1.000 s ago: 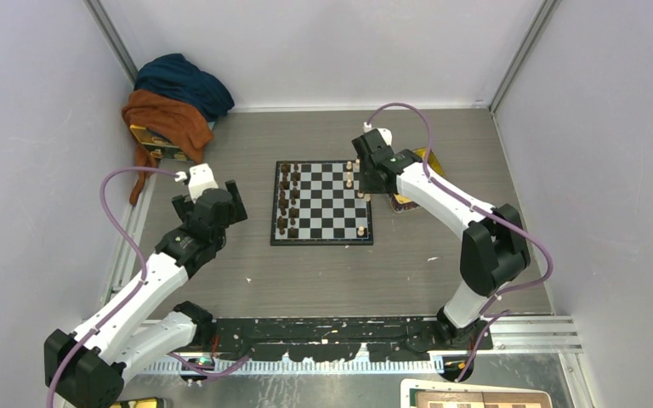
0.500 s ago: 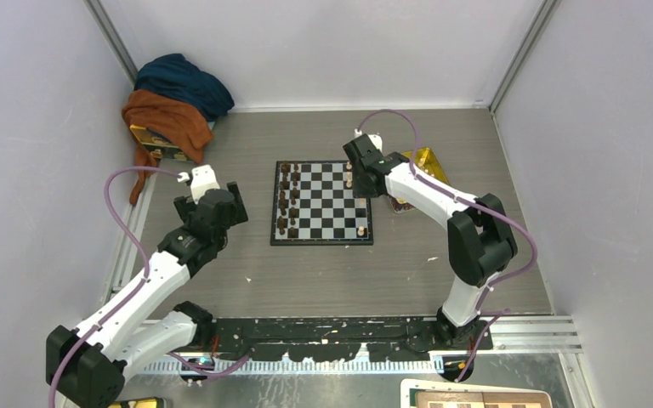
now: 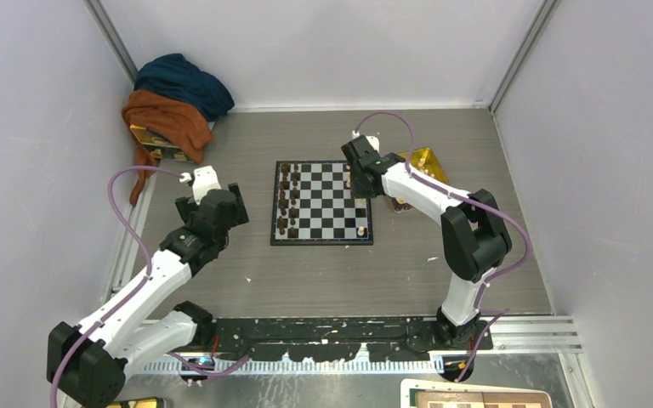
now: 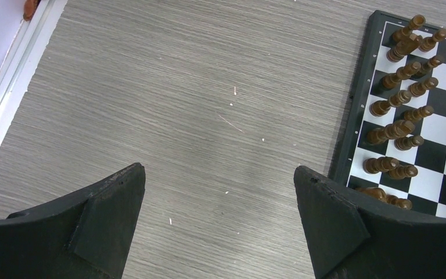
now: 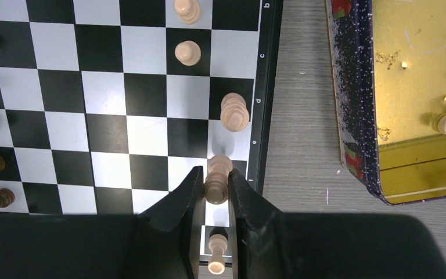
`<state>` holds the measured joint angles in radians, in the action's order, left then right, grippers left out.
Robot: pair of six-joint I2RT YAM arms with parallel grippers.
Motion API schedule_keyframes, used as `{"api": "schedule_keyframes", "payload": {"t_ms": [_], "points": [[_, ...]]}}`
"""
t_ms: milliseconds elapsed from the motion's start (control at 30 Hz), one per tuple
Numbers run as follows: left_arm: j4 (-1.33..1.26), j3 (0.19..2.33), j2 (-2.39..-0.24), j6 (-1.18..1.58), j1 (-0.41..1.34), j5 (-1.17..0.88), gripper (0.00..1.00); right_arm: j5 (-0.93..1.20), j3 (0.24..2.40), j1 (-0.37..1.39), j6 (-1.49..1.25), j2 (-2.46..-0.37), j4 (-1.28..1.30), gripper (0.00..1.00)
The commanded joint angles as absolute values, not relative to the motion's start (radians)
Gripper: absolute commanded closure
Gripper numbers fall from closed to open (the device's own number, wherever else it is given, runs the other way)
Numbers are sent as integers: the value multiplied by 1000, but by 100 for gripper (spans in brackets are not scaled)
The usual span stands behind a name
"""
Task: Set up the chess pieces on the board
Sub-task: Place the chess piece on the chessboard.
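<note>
Four letters b–e on board border, right end effector gripping piece

The grey wood-grain surface carried the board, which lay flat beneath the right hand and just right of the left hand. A shiny yellow tray lay to the right of the right hand, a strip of bare surface between it and the board. A blue cloth and an orange cloth sat heaped far ahead-left of the left hand. Pale specks dotted the surface ahead of that hand.
</note>
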<state>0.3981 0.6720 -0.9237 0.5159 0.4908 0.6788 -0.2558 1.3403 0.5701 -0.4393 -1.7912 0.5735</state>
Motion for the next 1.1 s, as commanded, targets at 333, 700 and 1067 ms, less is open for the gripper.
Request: {"api": "schedule_keyframes", "payload": {"t_ms": [333, 700, 1067], "points": [[351, 674, -931, 526, 495, 700, 0, -259, 1335, 575, -426, -1803, 518, 99], [338, 673, -946, 522, 495, 695, 0, -272, 1324, 575, -427, -1805, 509, 99], [331, 673, -952, 521, 495, 688, 0, -267, 1304, 574, -436, -1787, 512, 99]]}}
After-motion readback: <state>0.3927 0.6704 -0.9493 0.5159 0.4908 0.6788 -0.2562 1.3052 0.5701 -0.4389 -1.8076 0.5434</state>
